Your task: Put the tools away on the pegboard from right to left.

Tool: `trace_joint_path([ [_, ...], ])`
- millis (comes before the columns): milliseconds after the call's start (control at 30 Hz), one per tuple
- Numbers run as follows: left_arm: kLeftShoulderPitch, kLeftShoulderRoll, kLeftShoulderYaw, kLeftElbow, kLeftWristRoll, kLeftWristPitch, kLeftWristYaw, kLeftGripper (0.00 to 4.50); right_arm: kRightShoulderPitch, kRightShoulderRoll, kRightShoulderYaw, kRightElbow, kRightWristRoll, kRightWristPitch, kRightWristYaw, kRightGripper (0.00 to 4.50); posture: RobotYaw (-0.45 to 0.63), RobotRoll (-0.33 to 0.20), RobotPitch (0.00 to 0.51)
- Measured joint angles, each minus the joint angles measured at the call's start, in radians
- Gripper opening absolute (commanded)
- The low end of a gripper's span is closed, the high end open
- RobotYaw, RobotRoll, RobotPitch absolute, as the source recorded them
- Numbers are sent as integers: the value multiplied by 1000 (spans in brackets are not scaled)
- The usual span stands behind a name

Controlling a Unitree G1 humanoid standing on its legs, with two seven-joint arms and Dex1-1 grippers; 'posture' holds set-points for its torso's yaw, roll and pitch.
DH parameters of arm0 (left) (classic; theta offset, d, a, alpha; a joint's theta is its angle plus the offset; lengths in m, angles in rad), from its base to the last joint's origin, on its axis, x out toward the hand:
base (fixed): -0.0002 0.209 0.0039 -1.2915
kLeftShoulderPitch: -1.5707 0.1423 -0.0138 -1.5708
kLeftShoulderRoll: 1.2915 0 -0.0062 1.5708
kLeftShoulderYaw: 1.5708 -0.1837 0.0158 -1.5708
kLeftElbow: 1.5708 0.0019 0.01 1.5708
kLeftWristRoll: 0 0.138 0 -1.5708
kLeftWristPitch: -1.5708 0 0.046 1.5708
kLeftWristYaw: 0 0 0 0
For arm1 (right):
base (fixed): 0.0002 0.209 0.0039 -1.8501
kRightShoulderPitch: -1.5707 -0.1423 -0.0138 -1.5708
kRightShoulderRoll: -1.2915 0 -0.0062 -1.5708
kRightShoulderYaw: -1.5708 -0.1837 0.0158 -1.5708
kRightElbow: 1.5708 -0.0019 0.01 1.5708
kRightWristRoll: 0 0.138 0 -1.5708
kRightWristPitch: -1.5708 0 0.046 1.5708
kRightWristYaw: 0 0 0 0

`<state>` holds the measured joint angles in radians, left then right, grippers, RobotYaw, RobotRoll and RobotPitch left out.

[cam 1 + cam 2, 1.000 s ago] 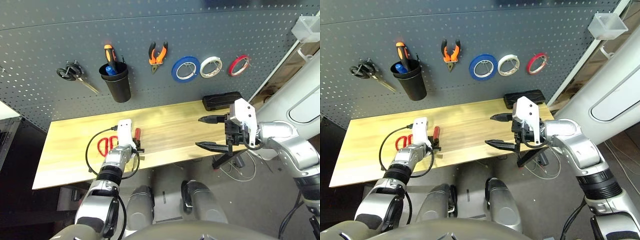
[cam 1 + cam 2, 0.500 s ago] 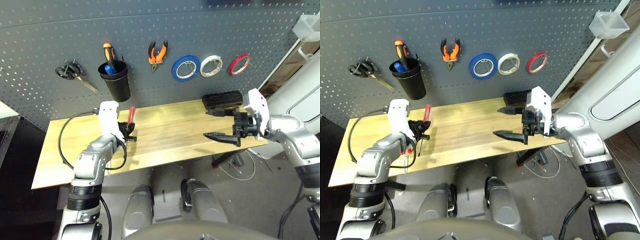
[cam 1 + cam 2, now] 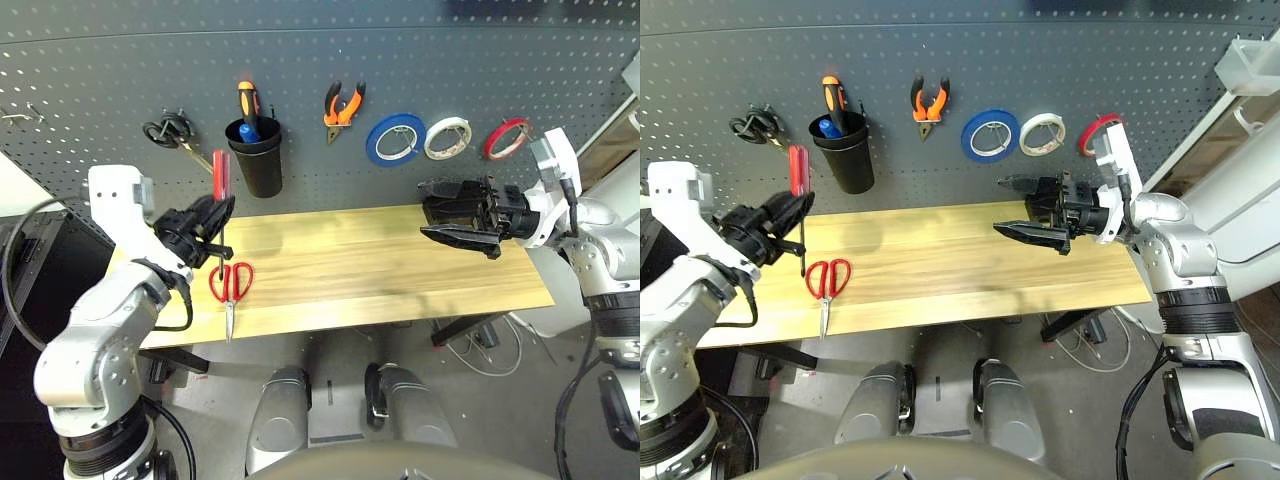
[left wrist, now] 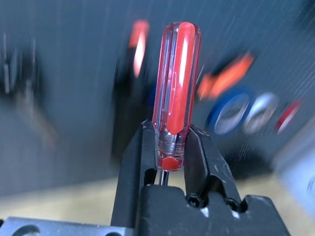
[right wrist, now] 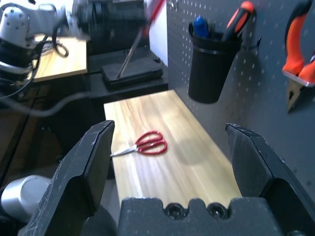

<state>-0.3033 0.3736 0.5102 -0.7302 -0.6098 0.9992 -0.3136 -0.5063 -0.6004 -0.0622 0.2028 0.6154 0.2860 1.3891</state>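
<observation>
Red-handled screwdriver (image 3: 219,178) stands upright, clamped in the left gripper (image 3: 207,222), just left of the black cup holder (image 3: 258,170). Below lie red-handled scissors (image 3: 230,285) on the table (image 3: 400,290). Right gripper (image 3: 462,212) hovers wide apart, empty, beneath the pegboard (image 3: 420,50).

on the pegboard (image 3: 420,50), from right to left, hung three tape rolls (image 3: 448,138), the pliers (image 3: 343,104), a cup holder (image 3: 258,160) with a screwdriver handle (image 3: 246,102) standing in it, and a pair of scissors (image 3: 172,134). below it stood the table (image 3: 400,270). the other scissors (image 3: 229,285) lay on the table's left part. the left gripper (image 3: 205,222) held the screwdriver (image 3: 219,185) upright above them, left of the cup holder. the right gripper (image 3: 458,212) hung over the table's right end.
</observation>
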Motion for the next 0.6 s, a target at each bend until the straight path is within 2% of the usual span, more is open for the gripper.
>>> trace_joint_path([
  [167,-198,0,6,98,-57,-26,57,835,0,-1,-15,20,0,0,9,4500,115,0,52],
  [233,-302,-5,6,178,-58,-80,85,835,0,-1,-27,20,-1,0,7,4500,103,0,45],
  [333,-389,-16,1,284,-31,-198,112,835,9,-1,-33,9,-1,0,-3,4500,89,0,40],
  [600,-476,-68,-85,608,118,-541,133,835,46,19,-59,-59,30,18,-48,4500,38,0,38],
])
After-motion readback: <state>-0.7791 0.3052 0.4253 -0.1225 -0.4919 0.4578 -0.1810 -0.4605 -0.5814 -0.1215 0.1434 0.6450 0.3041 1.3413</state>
